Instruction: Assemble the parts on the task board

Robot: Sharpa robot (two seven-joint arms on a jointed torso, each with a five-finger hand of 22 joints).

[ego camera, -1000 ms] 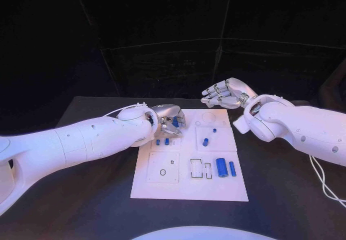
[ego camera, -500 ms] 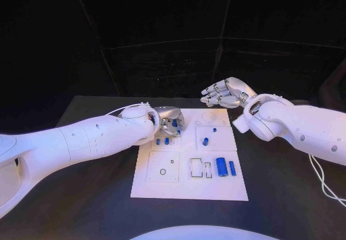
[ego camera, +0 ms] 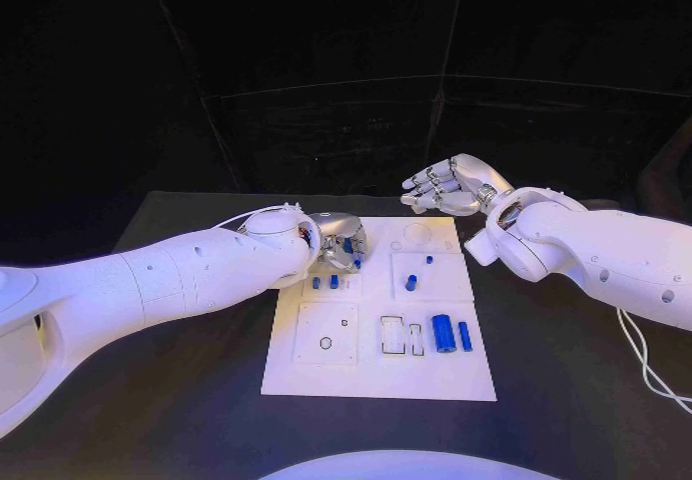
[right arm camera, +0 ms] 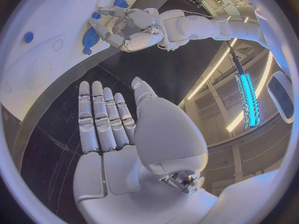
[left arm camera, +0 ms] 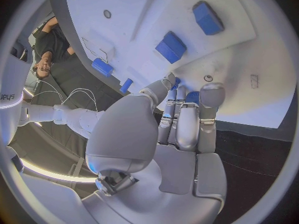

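Blue part (ego camera: 349,245) pinched in left hand (ego camera: 338,242), axis unclear, over task board (ego camera: 378,382) far-left corner | right hand (ego camera: 451,187) empty, fingers apart | black table (ego camera: 173,420), dark room.

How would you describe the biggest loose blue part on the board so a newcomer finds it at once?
Start at the white task board mid-table, then go to its near right area. Two blue cylinders lie side by side there; the fat blue cylinder is the thicker, left one, beside a slimmer blue rod.
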